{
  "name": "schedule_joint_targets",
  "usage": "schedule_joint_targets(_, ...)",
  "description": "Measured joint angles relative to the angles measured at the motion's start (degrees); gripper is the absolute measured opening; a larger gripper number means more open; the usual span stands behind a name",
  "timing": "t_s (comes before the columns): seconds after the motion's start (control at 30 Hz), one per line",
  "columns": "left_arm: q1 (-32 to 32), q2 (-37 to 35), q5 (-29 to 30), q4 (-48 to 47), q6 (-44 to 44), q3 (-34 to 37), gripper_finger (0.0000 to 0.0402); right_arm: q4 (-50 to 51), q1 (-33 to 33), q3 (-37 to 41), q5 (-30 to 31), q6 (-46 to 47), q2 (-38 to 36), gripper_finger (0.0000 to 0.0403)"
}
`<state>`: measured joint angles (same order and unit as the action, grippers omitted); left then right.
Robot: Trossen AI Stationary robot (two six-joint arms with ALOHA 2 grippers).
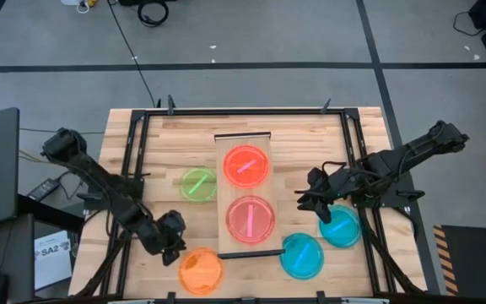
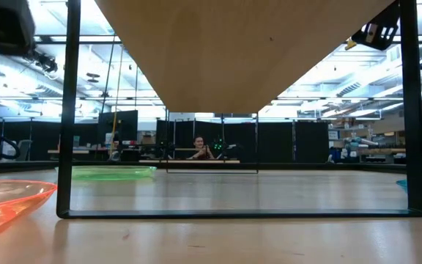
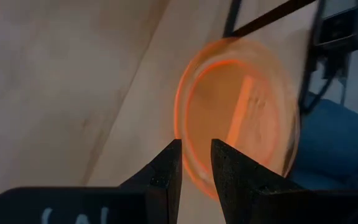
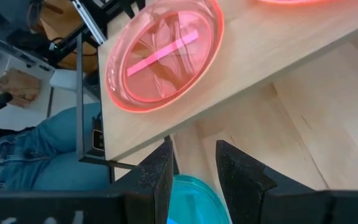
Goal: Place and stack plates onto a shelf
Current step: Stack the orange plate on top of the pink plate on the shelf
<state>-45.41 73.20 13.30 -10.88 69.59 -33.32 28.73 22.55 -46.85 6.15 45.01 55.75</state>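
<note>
Left gripper (image 1: 172, 241) is poised just above the near rim of the orange plate (image 1: 201, 270) at the table's front edge; in its wrist view the fingers (image 3: 166, 171) are seen with a narrow gap between them, nothing held, the plate's edge lying just beyond their tips. Such a stance would suit a pinch on the rim. Right gripper (image 1: 319, 201) is held just beside the shelf (image 1: 226, 169), over the gap between it and a blue plate (image 1: 341, 226); its fingers (image 4: 157, 177) stand slightly apart and empty, that plate showing beneath them.

On the shelf a red-orange plate (image 1: 246, 165) and a pink plate (image 1: 250, 218) are set side by side, not stacked. A second blue plate (image 1: 301, 256) and a green plate (image 1: 198, 184) rest on the table (image 1: 142, 135), near the shelf's two sides. Much of the task is judged to remain.
</note>
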Motion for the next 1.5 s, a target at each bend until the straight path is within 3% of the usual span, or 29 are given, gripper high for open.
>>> schedule_joint_targets(0.37,-1.8,7.0,0.0,3.4,7.4,0.0,0.0091,0.1,0.1,0.0,-1.4,-0.2,2.2,0.0129)
schedule_joint_targets(0.93,-1.8,15.7,0.0,12.9,7.9,0.0,0.0091,0.0,0.2,0.0,-1.7,-0.2,2.3,0.0129)
schedule_joint_targets(1.3,-1.8,17.1,0.3,14.1,7.8,-0.1,0.0091,0.1,0.2,0.0,-1.7,-0.2,2.3,0.0129)
schedule_joint_targets(1.5,-1.8,17.1,0.3,13.7,8.1,0.0,0.0055,0.1,0.2,0.0,-1.7,-0.2,2.3,0.0129)
